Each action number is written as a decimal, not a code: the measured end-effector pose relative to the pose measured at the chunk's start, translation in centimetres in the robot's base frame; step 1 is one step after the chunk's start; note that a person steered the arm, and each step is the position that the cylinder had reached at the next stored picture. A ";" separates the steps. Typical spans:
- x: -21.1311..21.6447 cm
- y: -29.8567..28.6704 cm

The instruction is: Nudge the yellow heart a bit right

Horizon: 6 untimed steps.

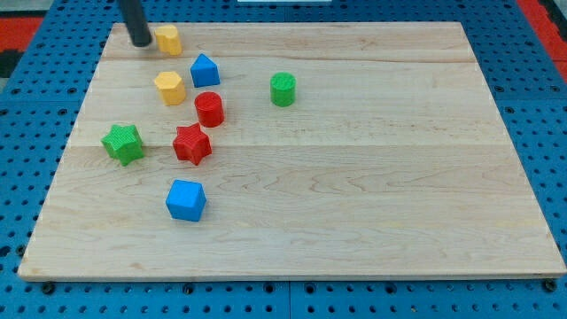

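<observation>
- Moving at the view's top left, my tip (140, 41), the end effector here, is a plain dark rod with nothing to open or close and nothing held; it stands just left of the yellow heart (168, 39), very close, though contact cannot be made out.
- One wooden table (372, 177) carries everything; it sits on a blue pegboard (540, 106).
- Eight blocks lie on it, all in the left half: two yellow, two blue, two red-family pieces and two green, counted below.
- Blue: one blue cube (185, 200) nearest the view's bottom, and one blue house-shaped block (205, 70) toward the top.
- Green: one green star (122, 143) farthest left, and one green cylinder (283, 89) farthest right, well apart from the rest.
- Red: one red star (191, 143) with one red cylinder (209, 108) just above it.
- Yellow: the heart at the table's top edge, and one yellow hexagon (169, 87) below it.
- Right of the heart, the blue house-shaped block sits slightly lower and near; the table beyond is bare wood.
</observation>
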State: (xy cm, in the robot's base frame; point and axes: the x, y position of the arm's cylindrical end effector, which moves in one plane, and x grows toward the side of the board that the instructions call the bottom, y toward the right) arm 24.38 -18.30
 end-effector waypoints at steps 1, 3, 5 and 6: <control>-2.0 7.8; -5.0 -0.9; -5.1 6.9; 3.8 14.4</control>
